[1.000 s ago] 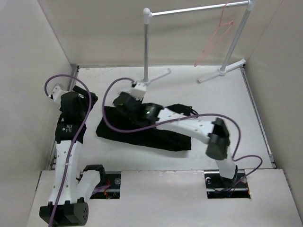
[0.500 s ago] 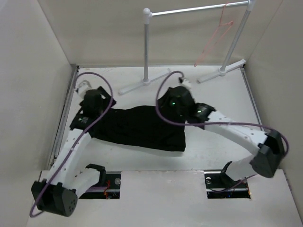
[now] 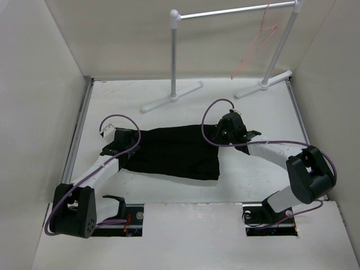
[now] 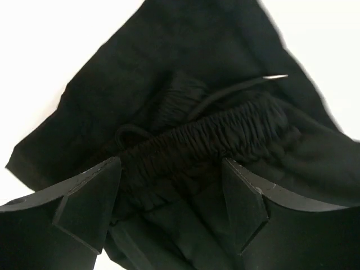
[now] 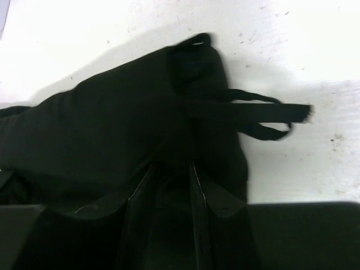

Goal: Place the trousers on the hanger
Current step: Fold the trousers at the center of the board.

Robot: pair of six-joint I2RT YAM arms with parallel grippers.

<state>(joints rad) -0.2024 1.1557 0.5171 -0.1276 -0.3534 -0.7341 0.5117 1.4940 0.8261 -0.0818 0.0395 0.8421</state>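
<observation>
The black trousers point(image 3: 174, 153) lie spread flat in the middle of the table. My left gripper point(image 3: 128, 148) is at their left end; in the left wrist view it point(image 4: 169, 169) is open, with its jaws on either side of the gathered elastic waistband point(image 4: 225, 126). My right gripper point(image 3: 221, 135) is at their right end; in the right wrist view it point(image 5: 171, 169) is nearly closed, just above the black fabric point(image 5: 112, 124). The pink wire hanger point(image 3: 256, 48) hangs from the rail at the back right, far from both grippers.
The white tubular rack point(image 3: 174, 56) stands at the back, its feet point(image 3: 169, 98) on the table behind the trousers. White walls enclose the left, right and back. A drawstring with a metal tip point(image 4: 275, 77) and a loose fabric loop point(image 5: 270, 112) trail from the trousers.
The trousers stayed spread flat. The right gripper moved from the left side to their right end. The left gripper came down and forward onto their left end.
</observation>
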